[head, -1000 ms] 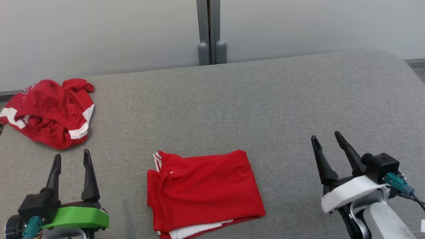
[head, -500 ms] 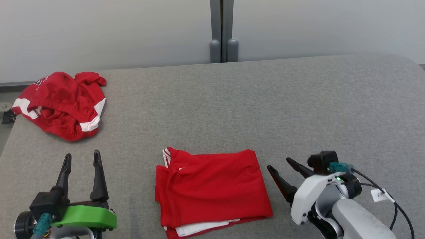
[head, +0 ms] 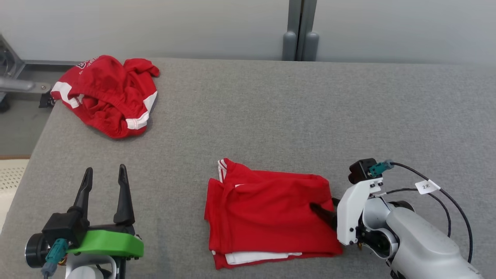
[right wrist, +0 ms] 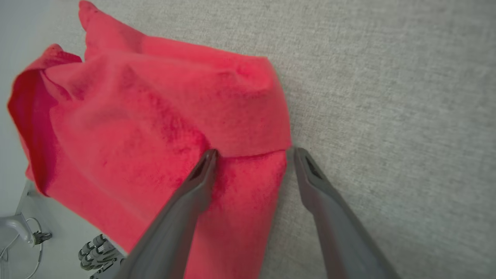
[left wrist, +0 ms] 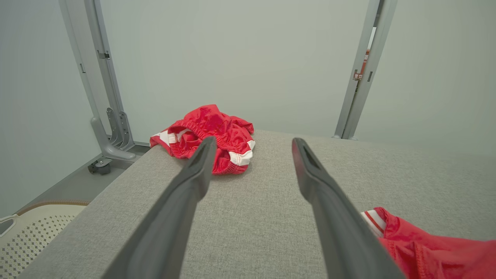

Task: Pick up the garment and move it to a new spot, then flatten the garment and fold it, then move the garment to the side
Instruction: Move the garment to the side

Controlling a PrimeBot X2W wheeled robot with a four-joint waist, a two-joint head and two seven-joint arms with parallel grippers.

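Grey table [head: 252,116] — garment [head: 267,209], right fingers [head: 320,210] half-hidden

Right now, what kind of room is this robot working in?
Probably a test lab, not a home: bare pale walls with grey metal posts, a big grey cloth-covered table holding a folded garment and a crumpled garment.

Looks like a robot lab here. Bare pale wall panels [head: 155,23], grey metal frame posts [head: 300,35], one grey fabric-covered worktop [head: 271,116].
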